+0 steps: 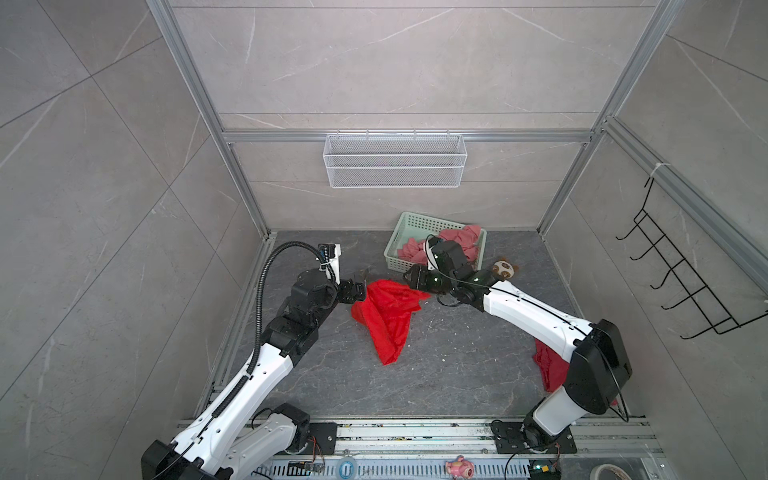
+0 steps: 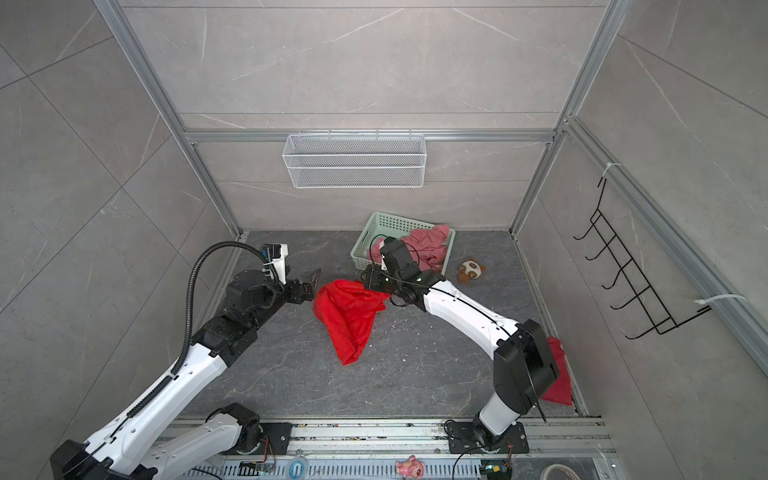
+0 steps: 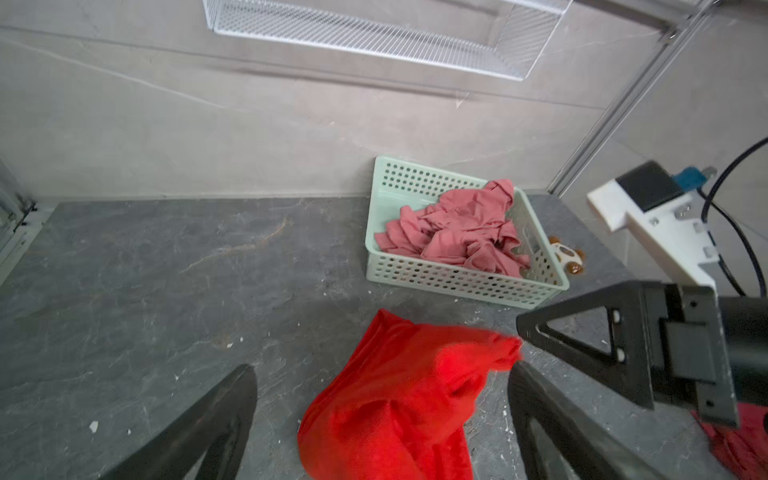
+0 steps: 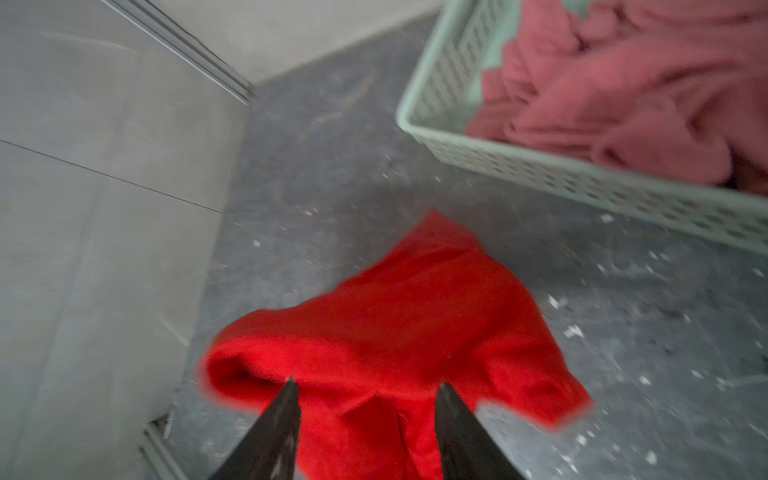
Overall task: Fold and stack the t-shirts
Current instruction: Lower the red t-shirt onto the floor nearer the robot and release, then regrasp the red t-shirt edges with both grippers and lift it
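1. The bright red t-shirt (image 1: 388, 320) lies crumpled in the middle of the dark table (image 1: 457, 374), between the two arms, with a long tail running toward the near edge.
2. The left gripper (image 1: 360, 286) sits at the t-shirt's far left edge with its jaws spread wide. In the left wrist view the cloth lies below the gap, and nothing is pinched.
3. The right gripper (image 4: 368, 383) hangs over the t-shirt's far right corner. Its jaws stand apart and the blurred red cloth shows below and between them, not clamped. I cannot tell whether a fingertip touches the fabric.
4. A darker red t-shirt (image 2: 559, 374) lies at the near right of the table, partly hidden behind the right arm.
5. A green basket (image 3: 415, 178) stands at the far side, right of centre, just beyond the right gripper. It holds a crumpled heap of pink t-shirts (image 3: 457, 232), with one fold draped over its far right rim.
6. A plush toy (image 2: 471, 270) lies on the table just right of the green basket.
7. A white wire basket (image 1: 395, 160) hangs on the far wall.
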Robot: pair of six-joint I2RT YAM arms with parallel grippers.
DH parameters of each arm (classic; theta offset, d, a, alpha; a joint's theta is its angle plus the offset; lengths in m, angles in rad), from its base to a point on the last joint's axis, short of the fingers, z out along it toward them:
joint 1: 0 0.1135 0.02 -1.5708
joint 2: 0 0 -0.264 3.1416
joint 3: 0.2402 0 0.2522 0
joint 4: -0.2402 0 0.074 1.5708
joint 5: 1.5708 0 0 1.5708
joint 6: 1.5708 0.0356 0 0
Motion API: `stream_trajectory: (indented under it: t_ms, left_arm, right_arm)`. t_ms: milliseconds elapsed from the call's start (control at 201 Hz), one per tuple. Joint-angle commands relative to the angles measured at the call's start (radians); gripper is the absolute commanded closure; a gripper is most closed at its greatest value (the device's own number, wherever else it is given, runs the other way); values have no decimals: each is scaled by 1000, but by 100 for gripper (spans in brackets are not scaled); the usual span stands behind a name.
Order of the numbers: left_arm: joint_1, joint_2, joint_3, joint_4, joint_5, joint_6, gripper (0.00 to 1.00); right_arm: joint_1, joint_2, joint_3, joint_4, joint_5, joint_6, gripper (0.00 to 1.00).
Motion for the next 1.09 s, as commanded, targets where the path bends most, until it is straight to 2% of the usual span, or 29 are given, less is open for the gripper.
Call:
stream_trajectory:
  t_ms: [0, 169, 368, 473, 657, 821, 955, 1090]
  left_arm:
    - [2, 69, 15, -46, -1, -35, 5]
    - [3, 169, 14, -75, 16, -91, 9]
    - [-6, 228, 8, -171, 104, -157, 19]
    - [-36, 208, -9, -223, 85, -203, 21]
    - [-173, 179, -17, -298, 59, -278, 22]
    - [-329, 279, -37, -301, 49, -369, 27]
    - [-440, 384, -36, -306, -42, -427, 28]
    - [-469, 441, -53, -301, -131, -506, 30]
  right_arm:
    - [-2, -36, 1, -32, 84, -6, 45]
    - [-2, -43, 19, -79, 134, -54, 44]
    - [-2, -32, -30, -90, 93, -87, 44]
    - [-2, -48, -108, -39, 69, -90, 44]
    - [-2, -40, -188, 21, 62, -106, 44]
    - [-3, 1, -198, 77, 17, -176, 43]
    - [-2, 48, -198, 126, -27, -242, 41]
    - [-2, 87, -204, 161, -11, -284, 35]
